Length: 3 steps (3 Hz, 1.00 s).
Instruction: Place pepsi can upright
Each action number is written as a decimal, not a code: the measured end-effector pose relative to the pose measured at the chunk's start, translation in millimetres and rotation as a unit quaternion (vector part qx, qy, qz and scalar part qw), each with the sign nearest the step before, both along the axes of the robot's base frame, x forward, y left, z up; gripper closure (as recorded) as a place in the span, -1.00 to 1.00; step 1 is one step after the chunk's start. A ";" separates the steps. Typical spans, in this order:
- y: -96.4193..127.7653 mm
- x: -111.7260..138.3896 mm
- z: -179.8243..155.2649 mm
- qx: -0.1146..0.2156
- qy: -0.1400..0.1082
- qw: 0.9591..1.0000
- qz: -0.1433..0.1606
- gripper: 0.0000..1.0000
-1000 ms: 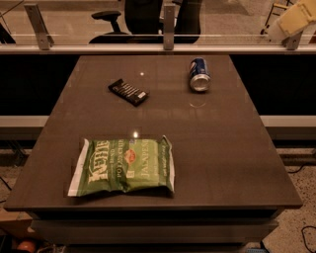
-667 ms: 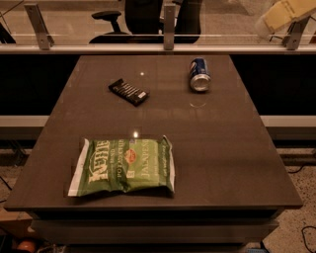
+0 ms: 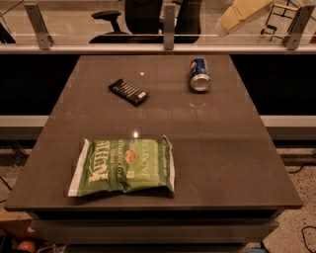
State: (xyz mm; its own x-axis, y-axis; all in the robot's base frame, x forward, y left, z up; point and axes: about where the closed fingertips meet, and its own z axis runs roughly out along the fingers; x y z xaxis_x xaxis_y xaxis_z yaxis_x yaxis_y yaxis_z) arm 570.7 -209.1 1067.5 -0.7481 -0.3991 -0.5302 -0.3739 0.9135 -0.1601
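Note:
The pepsi can (image 3: pixel 199 74) is blue with a silver end. It lies on its side at the far right of the brown table (image 3: pixel 222 148), its silver end towards me. My gripper (image 3: pixel 245 13) shows as a cream-coloured shape at the top edge, right of centre. It is high above and behind the table's far edge, up and to the right of the can and well apart from it. It holds nothing that I can see.
A flat black packet with white stripes (image 3: pixel 129 92) lies at the far left-centre. A green chip bag (image 3: pixel 123 167) lies flat at the near left. A glass rail with metal posts (image 3: pixel 169 27) runs behind the table, with an office chair (image 3: pixel 143 15) beyond it.
The cream gripper has moved left along the top edge, from the top right corner towards the can's side. The can, packet and bag have not moved.

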 end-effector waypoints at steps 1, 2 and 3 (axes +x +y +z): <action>6.0 12.6 -14.0 -0.037 0.020 0.997 -0.061 -1.00; 10.3 50.3 -33.4 -0.049 0.047 0.994 -0.089 -1.00; 10.3 50.4 -33.4 -0.049 0.046 0.994 -0.089 -1.00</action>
State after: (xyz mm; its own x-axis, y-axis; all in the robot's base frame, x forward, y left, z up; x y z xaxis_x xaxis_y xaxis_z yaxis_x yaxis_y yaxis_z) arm 621.1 -198.8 1034.0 -0.8557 -0.3016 -0.4206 -0.2242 0.9484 -0.2240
